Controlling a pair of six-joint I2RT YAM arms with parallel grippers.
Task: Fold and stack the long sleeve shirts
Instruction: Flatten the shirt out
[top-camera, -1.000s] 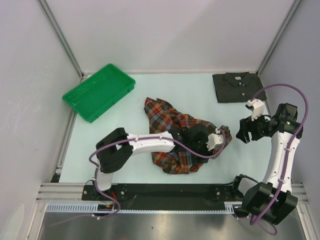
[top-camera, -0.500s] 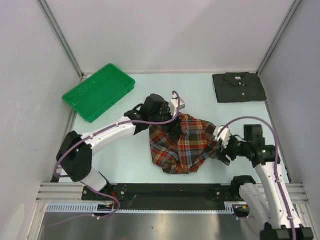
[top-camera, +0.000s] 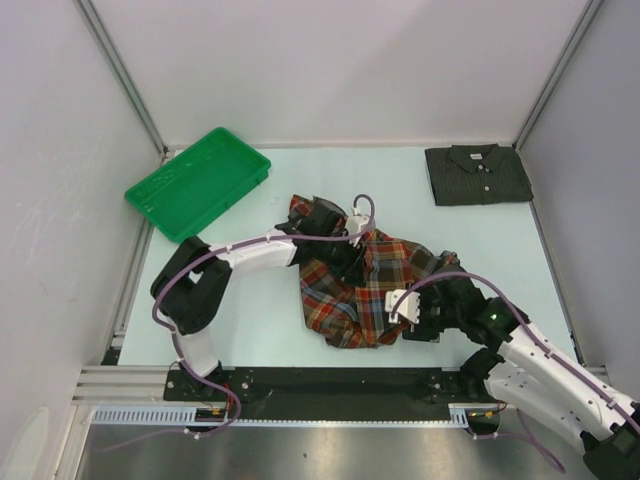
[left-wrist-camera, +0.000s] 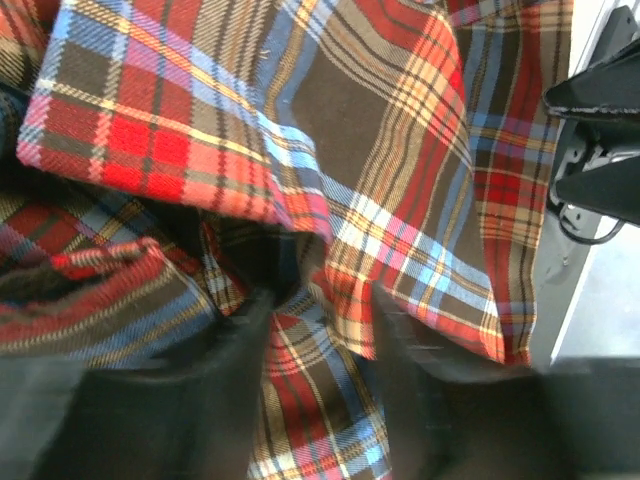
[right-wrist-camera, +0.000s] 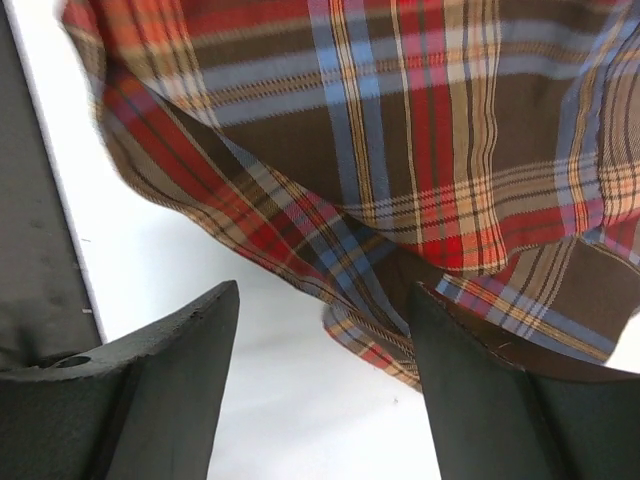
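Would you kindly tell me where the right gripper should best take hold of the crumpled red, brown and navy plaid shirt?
Probably its loose near-right corner, which lies thin over the pale table while the rest of the plaid shirt is bunched. The open right gripper faces it, so come in low from the near right.

the plaid shirt (top-camera: 345, 300) is soft woven cloth, matt, with fine twill ribs showing up close. the grey shirt (top-camera: 477, 176) is matt cloth too. the green tray (top-camera: 215, 170) looks like hard plastic with a slight sheen. the table (top-camera: 260, 330) is smooth and pale. the fingers (right-wrist-camera: 160, 380) of the right gripper (right-wrist-camera: 325, 292) are dull black, faintly grainy. the front sill (top-camera: 300, 445) is brushed metal.
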